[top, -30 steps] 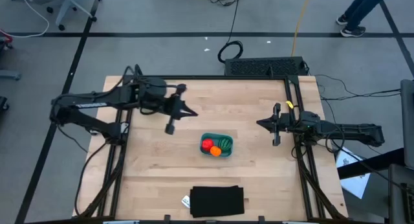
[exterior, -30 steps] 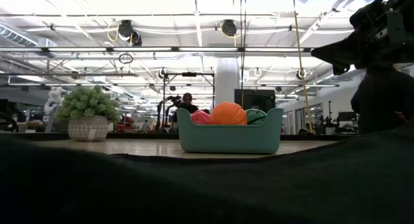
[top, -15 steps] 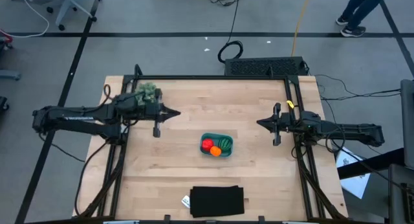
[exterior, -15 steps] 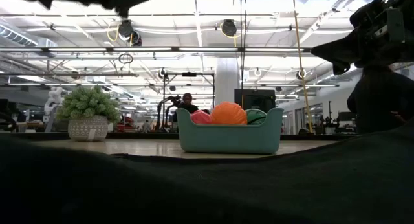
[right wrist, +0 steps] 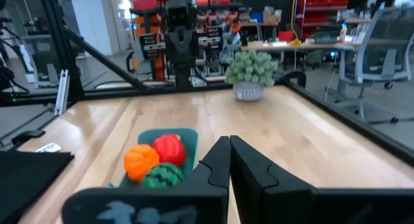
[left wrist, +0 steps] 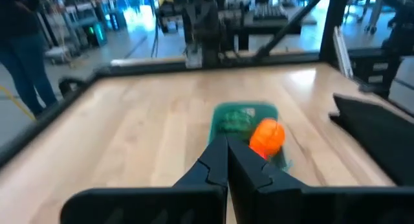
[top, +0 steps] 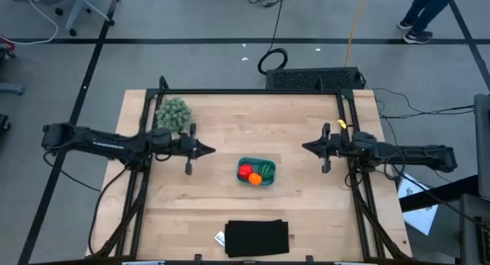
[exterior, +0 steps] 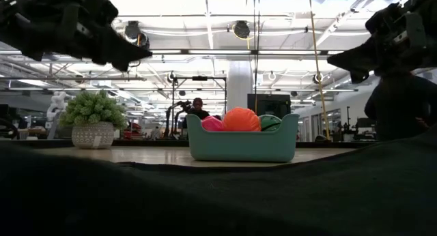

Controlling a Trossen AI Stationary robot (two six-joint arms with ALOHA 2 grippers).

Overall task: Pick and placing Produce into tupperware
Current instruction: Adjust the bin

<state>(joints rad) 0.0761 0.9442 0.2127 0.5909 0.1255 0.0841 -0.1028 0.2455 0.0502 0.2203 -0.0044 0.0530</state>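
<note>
The teal tupperware (top: 256, 172) stands on the table's middle and holds all three balls: the red one (top: 246, 171), the orange one (top: 254, 179) and the green striped one (top: 266, 170). In the low view the orange ball (exterior: 240, 119) tops the tub's rim (exterior: 242, 145). My left gripper (top: 211, 150) hovers left of the tub, shut and empty, pointing at it; its wrist view shows the shut fingers (left wrist: 227, 164) before the tub (left wrist: 244, 123). My right gripper (top: 305, 147) waits right of the tub, shut and empty (right wrist: 229, 154).
A fuzzy pale-green plant in a pot (top: 173, 112) stands near the table's far left corner. A flat black rectangle (top: 257, 238) lies at the near edge. A black frame (top: 342, 119) runs along the table's sides. Bare wood lies between the tub and both grippers.
My left arm has drawn back toward the table's left edge and swung toward the near side, uncovering the plant; its gripper now hovers level, left of the tub. The tub, the balls and my right arm have kept still.
</note>
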